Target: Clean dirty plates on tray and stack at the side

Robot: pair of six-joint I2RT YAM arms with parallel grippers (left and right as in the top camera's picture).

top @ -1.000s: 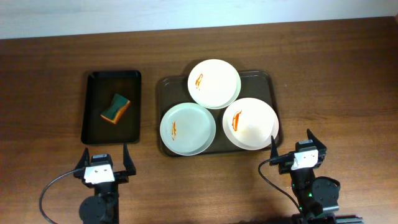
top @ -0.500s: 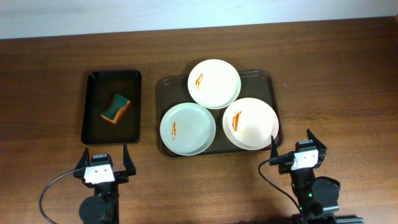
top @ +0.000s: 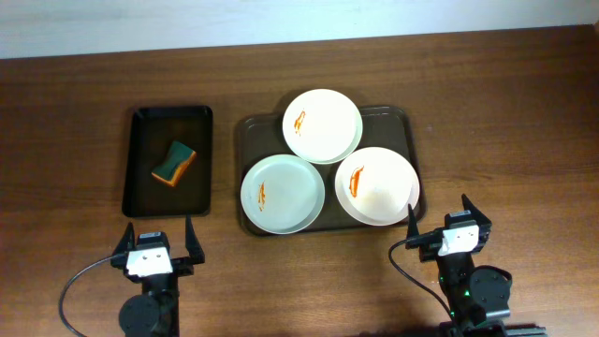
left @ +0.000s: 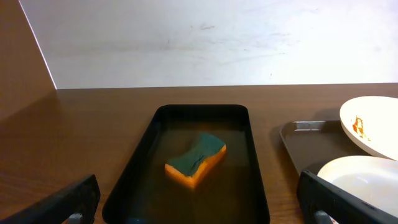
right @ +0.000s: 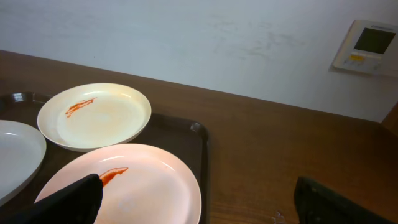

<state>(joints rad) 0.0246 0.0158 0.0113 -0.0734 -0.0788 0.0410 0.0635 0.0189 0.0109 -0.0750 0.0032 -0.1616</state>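
Three white plates lie on the dark brown tray (top: 398,120), each with an orange-red smear: a far plate (top: 322,124), a near-left plate (top: 282,194) and a near-right plate (top: 377,185). My left gripper (top: 154,234) stands open near the table's front edge, just short of the black tray. My right gripper (top: 440,217) is open too, at the front right, its left finger close to the near-right plate's rim. In the right wrist view the near-right plate (right: 143,186) and the far plate (right: 94,116) show. In the left wrist view two plates (left: 372,123) show at the right.
A smaller black tray (top: 140,187) left of the brown one holds a green and orange sponge (top: 175,163), also in the left wrist view as sponge (left: 196,159). Bare wooden table lies right of the brown tray. A wall thermostat (right: 370,46) hangs behind.
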